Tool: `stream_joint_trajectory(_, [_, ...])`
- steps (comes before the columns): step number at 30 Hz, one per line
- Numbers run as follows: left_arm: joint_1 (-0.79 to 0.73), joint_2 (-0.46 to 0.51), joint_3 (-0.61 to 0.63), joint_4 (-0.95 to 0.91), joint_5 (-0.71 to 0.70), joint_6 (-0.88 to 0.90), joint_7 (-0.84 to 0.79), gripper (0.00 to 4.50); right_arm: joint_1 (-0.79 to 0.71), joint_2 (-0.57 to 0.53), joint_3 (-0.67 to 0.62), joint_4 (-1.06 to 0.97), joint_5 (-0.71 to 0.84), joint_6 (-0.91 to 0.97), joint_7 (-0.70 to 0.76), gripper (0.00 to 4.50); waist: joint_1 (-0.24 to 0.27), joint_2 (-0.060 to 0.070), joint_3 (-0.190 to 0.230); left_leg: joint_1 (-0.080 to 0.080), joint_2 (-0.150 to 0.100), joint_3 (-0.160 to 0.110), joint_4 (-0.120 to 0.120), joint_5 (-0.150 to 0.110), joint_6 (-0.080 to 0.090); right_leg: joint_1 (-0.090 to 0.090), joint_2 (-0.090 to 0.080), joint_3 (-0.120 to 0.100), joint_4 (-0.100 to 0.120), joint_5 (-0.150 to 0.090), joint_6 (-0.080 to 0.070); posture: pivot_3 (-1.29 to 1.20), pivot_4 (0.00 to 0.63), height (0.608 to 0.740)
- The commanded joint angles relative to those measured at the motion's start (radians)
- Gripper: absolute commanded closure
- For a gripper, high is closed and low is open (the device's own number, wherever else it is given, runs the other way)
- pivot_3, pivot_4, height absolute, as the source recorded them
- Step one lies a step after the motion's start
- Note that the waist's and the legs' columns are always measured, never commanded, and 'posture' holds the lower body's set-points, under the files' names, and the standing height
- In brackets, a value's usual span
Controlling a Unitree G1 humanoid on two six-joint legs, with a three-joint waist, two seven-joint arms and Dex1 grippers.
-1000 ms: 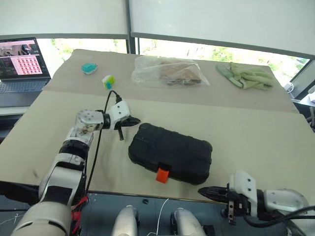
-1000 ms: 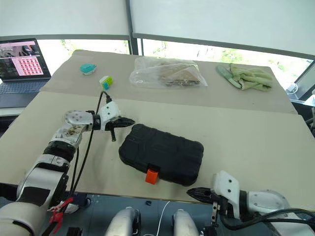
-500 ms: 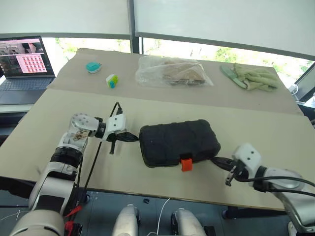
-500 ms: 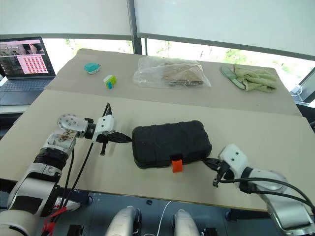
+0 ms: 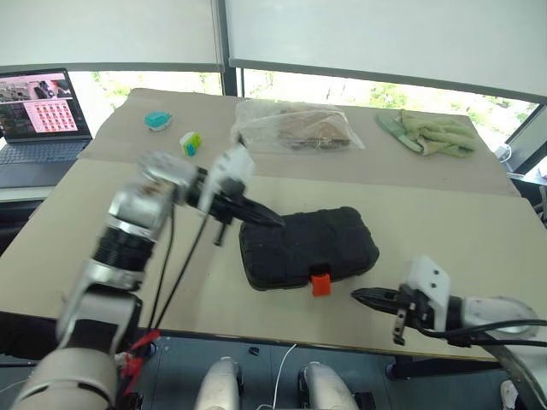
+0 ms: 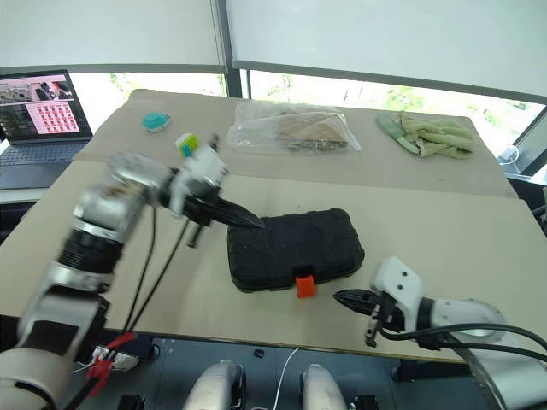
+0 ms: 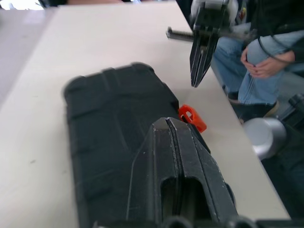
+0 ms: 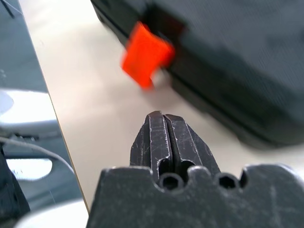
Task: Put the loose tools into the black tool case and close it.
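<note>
- The black tool case [image 5: 306,248] lies shut on the worktop [image 5: 461,231], its orange latch [image 5: 320,284] facing the near edge; half a second ago it sat the same way, a second ago it lay skewed.
- Our left gripper [image 5: 267,219] has swung up from beside the case's left end to over its lid corner, jaws pressed together, holding nothing.
- Our right gripper [image 5: 363,295] has pulled back from the case's right end and hangs near the latch, jaws pressed together, empty.
- No loose tools lie on the worktop, so we judge them already inside.
- What remains, we think, is pressing the lid and snapping the latch home.
</note>
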Motion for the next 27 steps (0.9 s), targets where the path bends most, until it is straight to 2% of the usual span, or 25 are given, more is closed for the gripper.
stream_joint_trajectory(1, [-0.008, -0.046, -0.041, 0.089, 0.096, -0.13, 0.086, 4.47, -0.059, 0.018, 0.049, -0.019, 0.003, 0.036, -0.027, 4.5, 0.0, 0.0, 0.0, 0.0, 0.0, 0.0, 0.0, 0.0, 0.0, 0.0, 0.0, 0.0, 0.0, 0.0, 0.0, 0.0, 0.15, 0.74])
stream_joint_trajectory(6, [0.007, -0.088, -0.073, 0.193, 0.165, -0.235, 0.143, 4.47, -0.122, 0.034, 0.147, 0.043, -0.061, 0.021, -0.034, 4.5, 0.001, 0.0, 0.0, -0.001, 0.0, -0.001, 0.0, 0.0, 0.0, -0.001, 0.0, 0.0, 0.0, 0.0, 0.0, 0.0, 0.15, 0.74])
stream_joint_trajectory(14, [0.018, -0.096, -0.066, 0.169, 0.153, -0.231, 0.143, 4.47, -0.115, 0.049, 0.222, 0.133, -0.168, -0.087, -0.024, 4.5, 0.002, 0.0, 0.0, -0.001, 0.0, -0.001, 0.0, 0.0, 0.0, -0.001, 0.0, 0.0, 0.0, 0.0, 0.0, 0.0, 0.15, 0.74])
stream_joint_trajectory(19, [0.02, -0.096, -0.064, 0.155, 0.147, -0.221, 0.141, 4.47, -0.109, 0.101, 0.246, 0.145, -0.205, -0.106, -0.056, 4.5, 0.002, 0.0, 0.0, -0.001, 0.0, -0.001, 0.0, 0.0, 0.0, -0.001, 0.0, 0.0, 0.0, 0.0, 0.0, 0.0, 0.15, 0.74])
stream_joint_trajectory(27, [0.014, -0.101, -0.066, 0.152, 0.146, -0.216, 0.136, 4.47, -0.065, 0.218, 0.262, 0.151, -0.304, -0.26, -0.147, 4.5, 0.002, 0.0, 0.0, -0.001, 0.0, -0.001, 0.0, 0.0, 0.0, -0.001, 0.0, 0.0, 0.0, 0.0, 0.0, 0.0, 0.15, 0.74])
